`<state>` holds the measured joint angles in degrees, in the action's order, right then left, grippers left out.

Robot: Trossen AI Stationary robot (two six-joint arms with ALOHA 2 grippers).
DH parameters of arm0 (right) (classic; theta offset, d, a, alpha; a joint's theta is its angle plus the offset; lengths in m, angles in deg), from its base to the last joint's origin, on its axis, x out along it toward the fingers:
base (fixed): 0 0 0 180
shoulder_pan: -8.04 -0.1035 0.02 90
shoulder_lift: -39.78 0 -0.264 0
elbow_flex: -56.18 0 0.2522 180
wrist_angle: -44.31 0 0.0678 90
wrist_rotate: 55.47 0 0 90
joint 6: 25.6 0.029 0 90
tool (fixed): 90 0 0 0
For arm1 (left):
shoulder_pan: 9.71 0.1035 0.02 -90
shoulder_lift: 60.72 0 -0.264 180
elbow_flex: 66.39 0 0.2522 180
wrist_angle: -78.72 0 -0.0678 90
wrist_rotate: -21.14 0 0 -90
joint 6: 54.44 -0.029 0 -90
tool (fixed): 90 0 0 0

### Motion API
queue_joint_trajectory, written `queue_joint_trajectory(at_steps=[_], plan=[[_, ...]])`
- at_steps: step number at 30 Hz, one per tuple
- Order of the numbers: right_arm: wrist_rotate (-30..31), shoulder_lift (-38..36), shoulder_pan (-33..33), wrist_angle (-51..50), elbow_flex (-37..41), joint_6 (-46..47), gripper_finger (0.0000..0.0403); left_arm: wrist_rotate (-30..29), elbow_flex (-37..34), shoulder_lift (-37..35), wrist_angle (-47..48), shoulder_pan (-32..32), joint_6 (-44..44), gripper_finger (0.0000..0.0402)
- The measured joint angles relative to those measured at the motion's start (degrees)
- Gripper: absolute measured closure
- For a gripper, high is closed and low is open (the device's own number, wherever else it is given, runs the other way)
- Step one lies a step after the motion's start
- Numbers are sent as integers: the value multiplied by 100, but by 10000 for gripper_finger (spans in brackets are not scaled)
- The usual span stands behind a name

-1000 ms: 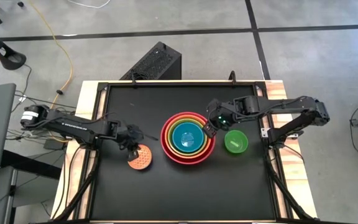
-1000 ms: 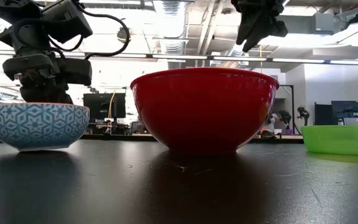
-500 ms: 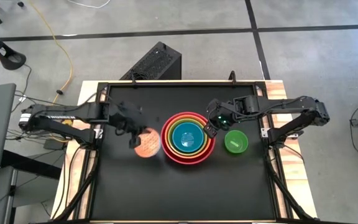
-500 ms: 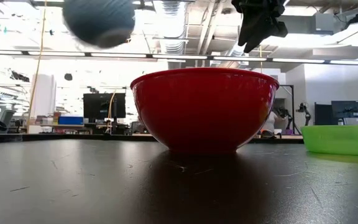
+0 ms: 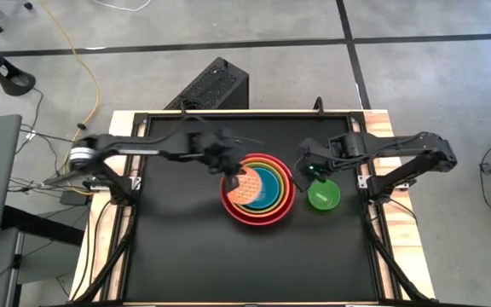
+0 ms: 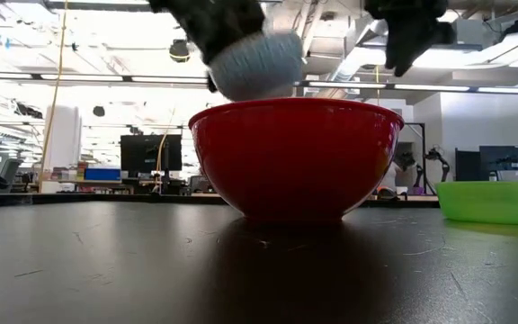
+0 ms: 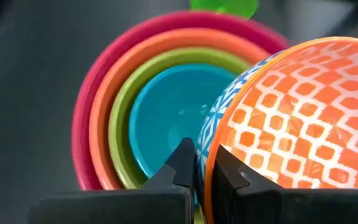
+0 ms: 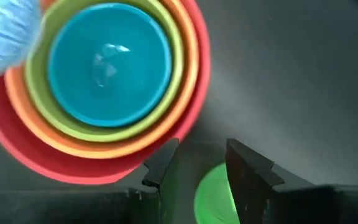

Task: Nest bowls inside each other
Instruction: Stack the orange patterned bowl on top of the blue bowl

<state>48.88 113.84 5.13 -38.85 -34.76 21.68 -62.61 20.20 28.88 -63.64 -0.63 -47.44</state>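
Red (image 5: 231, 201), orange, lime green and blue (image 5: 267, 182) bowls sit nested mid-table; the red one (image 6: 295, 157) rests on its base. Over the stack's left part hangs a patterned bowl (image 5: 244, 183), orange-and-white inside and blue-and-white outside (image 6: 254, 65). My left gripper (image 7: 204, 168) is shut on it. A small green bowl (image 5: 323, 194) stands on the table right of the stack. My right gripper (image 8: 201, 168) hovers open between the stack and the green bowl (image 8: 213, 199), holding nothing. My left gripper pinches the patterned bowl's rim (image 7: 202, 163), one finger (image 7: 182, 165) on the blue outer wall and one finger (image 7: 229, 169) on the orange inside. The fingers slant down from the table's left. The bowl is tilted, clear of the table, above the stack.
Bare black tabletop (image 5: 254, 256) lies near, far and left of the stack. A raised black frame (image 5: 245, 113) borders the table. A black box (image 5: 214, 85) stands on the floor beyond the far edge.
My left gripper has lifted the patterned bowl off the table's left part and carried it up and toward the right, over the nested stack, the bowl tipping on the way. My right gripper has shifted a little toward the table's right edge, over the green bowl's far-left side.
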Motion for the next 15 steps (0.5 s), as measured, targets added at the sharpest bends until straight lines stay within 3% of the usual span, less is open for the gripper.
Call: queue_joint_trajectory(at_steps=[8,15], plan=[[679,-279,-367,-631,0,700,257,295,1196,1530,229,148,-404,395],[908,-381,-633,-840,0,986,257,247,1559,2233,498,157,-485,394]])
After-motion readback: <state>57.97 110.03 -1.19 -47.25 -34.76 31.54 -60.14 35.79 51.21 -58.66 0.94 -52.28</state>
